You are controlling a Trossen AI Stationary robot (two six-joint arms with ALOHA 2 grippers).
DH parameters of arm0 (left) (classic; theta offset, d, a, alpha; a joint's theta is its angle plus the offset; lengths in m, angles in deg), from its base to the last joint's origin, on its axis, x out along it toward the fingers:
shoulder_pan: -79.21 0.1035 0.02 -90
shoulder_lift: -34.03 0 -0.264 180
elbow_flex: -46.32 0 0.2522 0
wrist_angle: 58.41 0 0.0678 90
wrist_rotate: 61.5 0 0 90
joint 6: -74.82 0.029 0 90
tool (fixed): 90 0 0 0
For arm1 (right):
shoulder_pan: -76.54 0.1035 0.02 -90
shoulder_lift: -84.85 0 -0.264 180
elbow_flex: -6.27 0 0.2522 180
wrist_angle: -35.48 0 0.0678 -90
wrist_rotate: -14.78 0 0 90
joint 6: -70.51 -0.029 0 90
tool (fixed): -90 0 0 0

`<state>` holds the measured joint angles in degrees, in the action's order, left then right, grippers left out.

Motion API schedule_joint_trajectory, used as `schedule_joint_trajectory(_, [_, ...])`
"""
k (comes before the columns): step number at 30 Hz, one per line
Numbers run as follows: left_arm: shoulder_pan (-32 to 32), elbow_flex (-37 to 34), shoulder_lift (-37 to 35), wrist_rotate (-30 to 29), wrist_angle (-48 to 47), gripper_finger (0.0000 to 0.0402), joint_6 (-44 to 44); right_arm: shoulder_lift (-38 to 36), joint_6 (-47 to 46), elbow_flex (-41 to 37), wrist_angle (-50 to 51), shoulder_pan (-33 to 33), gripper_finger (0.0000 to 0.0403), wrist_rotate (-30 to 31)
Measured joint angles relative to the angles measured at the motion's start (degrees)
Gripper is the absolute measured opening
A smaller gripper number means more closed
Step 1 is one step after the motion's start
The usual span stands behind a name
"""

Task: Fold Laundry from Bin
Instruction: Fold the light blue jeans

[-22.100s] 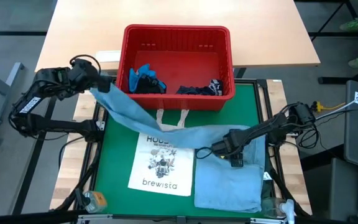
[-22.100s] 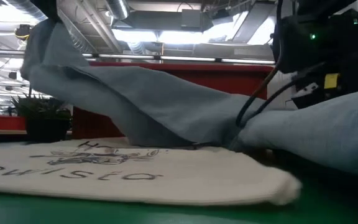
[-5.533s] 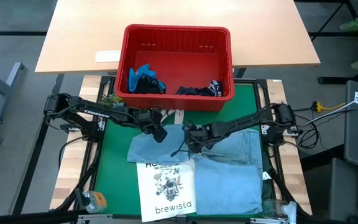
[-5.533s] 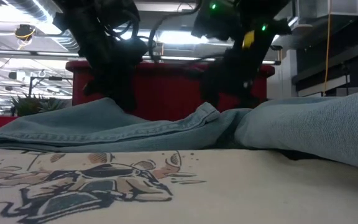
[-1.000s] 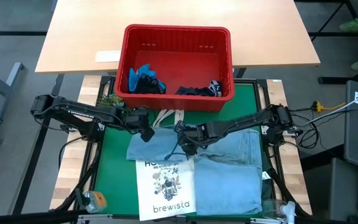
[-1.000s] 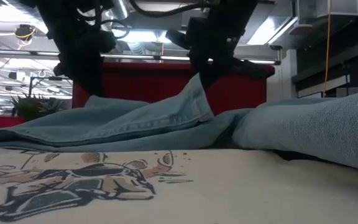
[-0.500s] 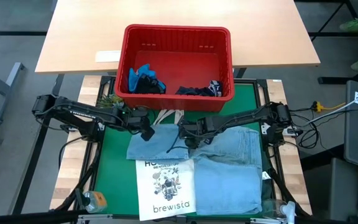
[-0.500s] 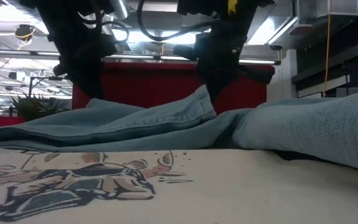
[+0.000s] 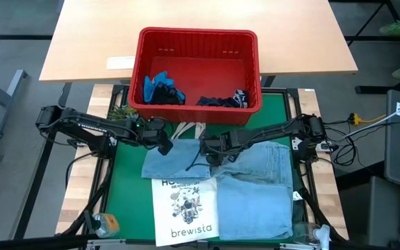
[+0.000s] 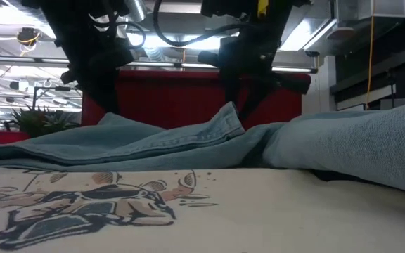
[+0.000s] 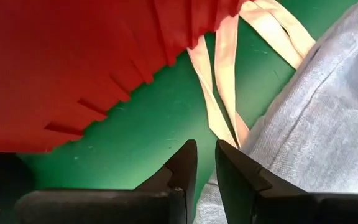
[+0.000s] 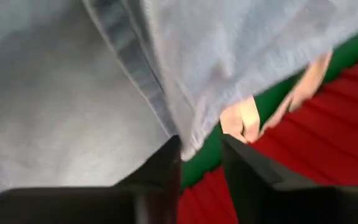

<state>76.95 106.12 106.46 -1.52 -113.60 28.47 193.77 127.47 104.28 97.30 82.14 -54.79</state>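
Green-topped table [image 9: 127,173] carries the red bin [image 9: 197,40], a light blue pair of denim jeans [image 9: 255,187] and a white tote bag [image 9: 185,208].

A light wooden tabletop [image 9: 200,42] stands on a grey floor [image 9: 12,17]. Behind the work surface, ceiling light fixtures [image 10: 181,42] and ductwork [image 10: 20,17] are visible, with a potted plant [image 10: 37,121] nearby.

A white printed tote bag [image 9: 184,210] lies on the green mat [image 9: 127,191].
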Motion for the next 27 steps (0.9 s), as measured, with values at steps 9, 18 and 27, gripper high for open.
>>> schedule_joint_trajectory(9, [0.09, 0.00, -1.80, 0.64, 1.17, 0.0055, 0.06, 0.04, -5.28, 3.34, 1.83, 0.51, 0.0176, 6.65])
schedule_joint_trajectory(18, [-0.86, 0.00, -6.23, 13.91, 1.65, 0.0055, 0.13, 0.02, -16.99, 12.16, -0.68, 3.13, 0.0162, -9.37])
schedule_joint_trajectory(27, [-8.12, -0.70, -0.79, 13.95, 2.05, 0.0055, -4.25, 0.02, -17.92, 3.35, -12.42, 5.84, 0.0161, -15.48])
